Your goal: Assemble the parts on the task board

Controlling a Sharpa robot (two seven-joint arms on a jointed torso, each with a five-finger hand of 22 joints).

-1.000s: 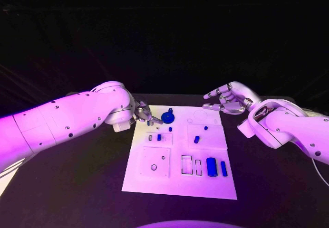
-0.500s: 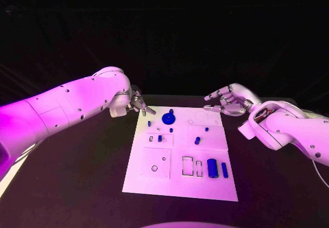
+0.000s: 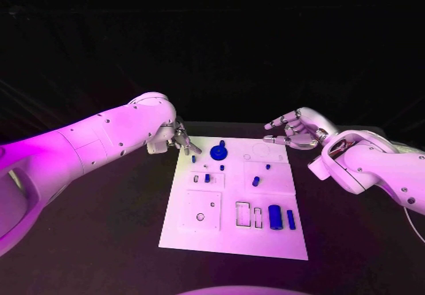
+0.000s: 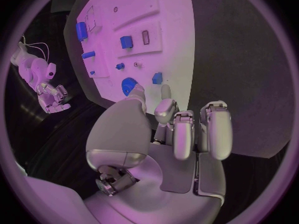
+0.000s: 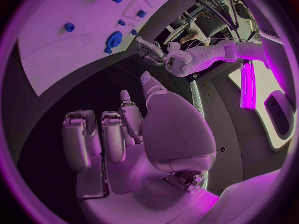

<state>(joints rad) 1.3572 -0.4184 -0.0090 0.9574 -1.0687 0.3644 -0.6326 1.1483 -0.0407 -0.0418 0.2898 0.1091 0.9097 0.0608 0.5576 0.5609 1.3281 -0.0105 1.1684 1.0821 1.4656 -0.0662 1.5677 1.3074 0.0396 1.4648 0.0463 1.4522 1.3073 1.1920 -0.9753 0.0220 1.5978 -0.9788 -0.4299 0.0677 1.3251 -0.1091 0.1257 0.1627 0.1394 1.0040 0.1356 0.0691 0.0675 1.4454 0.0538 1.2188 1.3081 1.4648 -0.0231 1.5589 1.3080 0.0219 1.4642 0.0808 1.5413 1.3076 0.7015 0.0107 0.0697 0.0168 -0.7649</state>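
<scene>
The white task board (image 3: 232, 230) lies in the middle of the black table. Near its far end stands a round blue part (image 3: 218, 152), also seen as the round blue part (image 4: 129, 86) and the round blue part (image 5: 114, 38). A small blue part (image 3: 194, 158) stands by the board's left edge. Two blue cylinders (image 3: 274, 216) lie at the near right. My left hand (image 3: 183, 140) hovers at the board's far left corner, fingers curled and holding nothing; my left hand (image 4: 181, 129) points at the board. My right hand (image 3: 295, 130) hangs loosely curled and empty off the far right corner.
More small blue parts (image 3: 255, 181) stand in the board's middle recesses, and an outlined slot (image 3: 242, 212) sits beside the cylinders. Black table (image 3: 106, 233) runs wide on both sides of the board.
My left hand has come down a little at the board's far left corner. The left arm has swung inward. The right hand has stayed put.
</scene>
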